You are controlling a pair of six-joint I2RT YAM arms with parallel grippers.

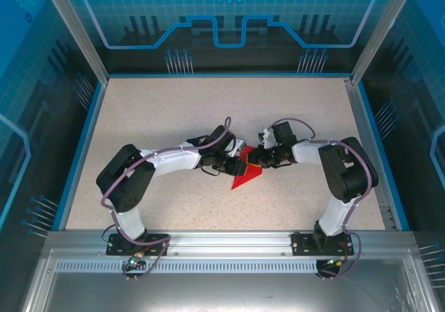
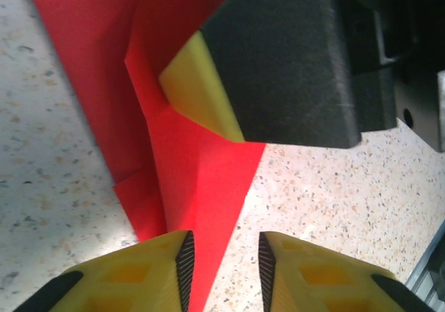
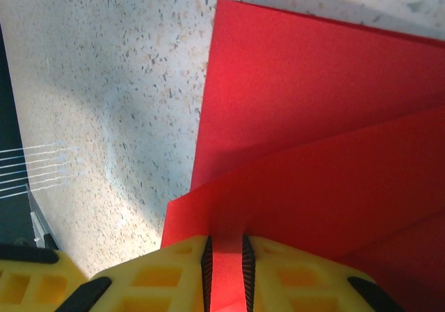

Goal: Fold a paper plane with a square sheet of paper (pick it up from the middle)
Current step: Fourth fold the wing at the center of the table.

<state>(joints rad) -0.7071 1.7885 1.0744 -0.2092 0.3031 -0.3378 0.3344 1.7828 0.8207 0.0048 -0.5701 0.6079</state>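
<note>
- The paper (image 1: 245,178), red and creased into overlapping flaps, lies on the table (image 1: 174,117) near its middle, between the two gripper tips.
- The right gripper (image 3: 227,274) is part open over a raised fold of the paper. A red strip fills the narrow slit between its yellow fingers.
- The left gripper (image 2: 222,267) grasps nothing. Its fingers stand apart, with speckled table showing in the gap.
- A pointed corner of the paper runs down to the left gripper's left-hand finger.
- In the left wrist view, the right gripper's yellow finger sits against an upstanding crease of the paper.
- From above, both arms bend inward and meet over the paper.
</note>
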